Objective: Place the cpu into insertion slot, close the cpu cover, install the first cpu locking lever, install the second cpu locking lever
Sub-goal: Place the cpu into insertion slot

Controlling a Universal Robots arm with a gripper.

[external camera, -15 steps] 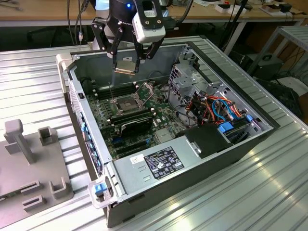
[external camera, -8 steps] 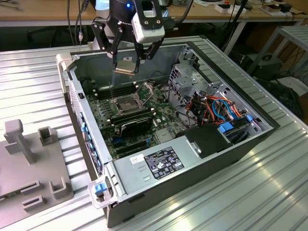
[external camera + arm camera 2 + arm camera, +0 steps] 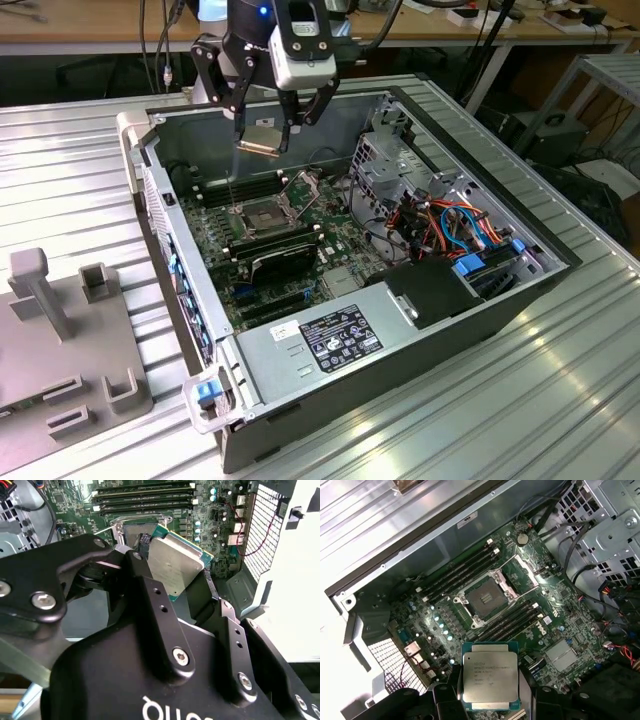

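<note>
Above the open case (image 3: 400, 365): gripper (image 3: 268, 130) clamped on the cpu (image 3: 261, 141), well clear of the insertion slot (image 3: 262, 215); best lowered level, edges squared.

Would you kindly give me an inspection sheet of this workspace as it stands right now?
Surface: ribbed aluminium table, carrying an open grey metal computer case.
Job's things: flat square silver-topped cpu held in the air above the motherboard; square insertion slot with dark pin field bare; thin silvery cpu cover frame swung open beside the slot.
Clutter: grey plastic fixture block on the table at the exterior view's left.
Grippers: black end effector shut on the cpu's edges.
Cables: red, orange and blue wire bundle inside the case, apart from the slot.
Surroundings: wooden bench behind, with loose leads on it.
</note>
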